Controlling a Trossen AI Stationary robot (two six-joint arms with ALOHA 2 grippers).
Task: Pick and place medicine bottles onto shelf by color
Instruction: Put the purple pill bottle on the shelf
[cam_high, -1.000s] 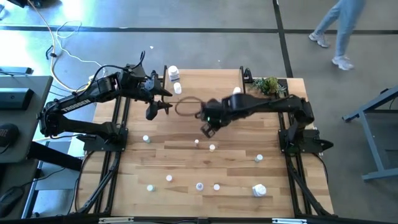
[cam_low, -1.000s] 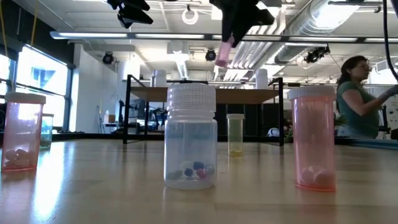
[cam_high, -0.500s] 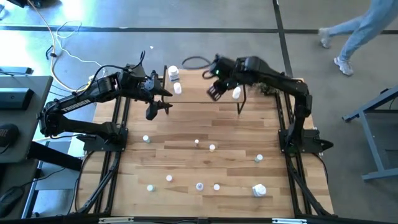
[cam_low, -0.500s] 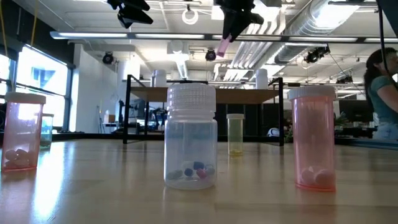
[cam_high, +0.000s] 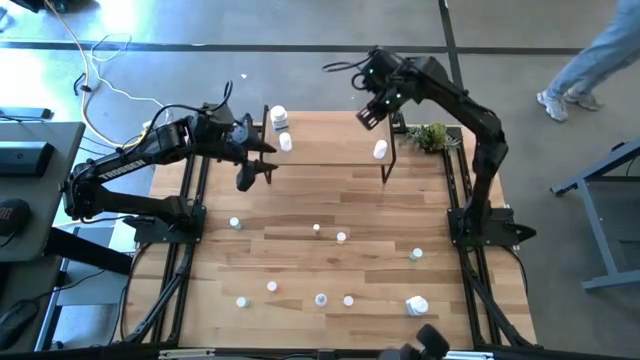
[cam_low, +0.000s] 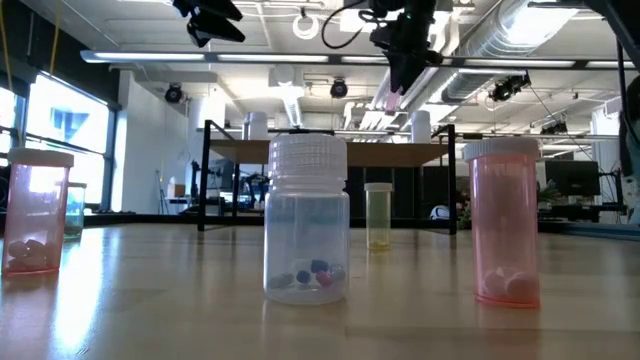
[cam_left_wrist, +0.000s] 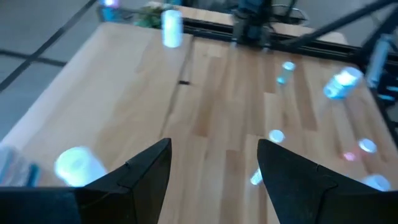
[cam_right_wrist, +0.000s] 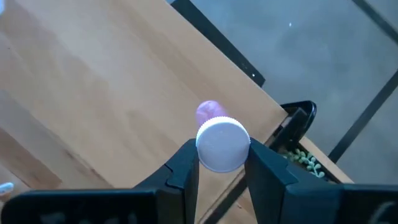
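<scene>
My right gripper (cam_high: 372, 112) is high over the far right part of the light-wood shelf (cam_high: 330, 140), shut on a small pink bottle with a white cap (cam_right_wrist: 222, 144); in the low view the bottle (cam_low: 391, 97) shows below the fingers. My left gripper (cam_high: 256, 168) is open and empty above the shelf's left end; it also shows in the left wrist view (cam_left_wrist: 214, 165). Three bottles (cam_high: 278, 118) (cam_high: 286, 142) (cam_high: 380, 150) stand on the shelf. Several small bottles (cam_high: 341, 237) stand on the tabletop nearer the front edge. My right gripper pinches the pink bottle between its two fingers at the white cap (cam_right_wrist: 200, 152), one finger on each side. The fingers come from above, pointing down. The bottle's pink body (cam_low: 390, 100) hangs below the fingers, lifted clear of the shelf and the table.
A small green plant (cam_high: 432, 136) stands at the table's far right corner beside the shelf. In the low view a clear bottle (cam_low: 307, 225), two pink bottles (cam_low: 35, 212) (cam_low: 505, 225) and a yellow one (cam_low: 378, 215) stand up close. A person (cam_high: 600, 50) walks beyond the table.
My right gripper has risen from the middle of the table and gone toward the far edge and somewhat right, carrying the pink bottle clear over the shelf. It has stayed shut on the bottle.
</scene>
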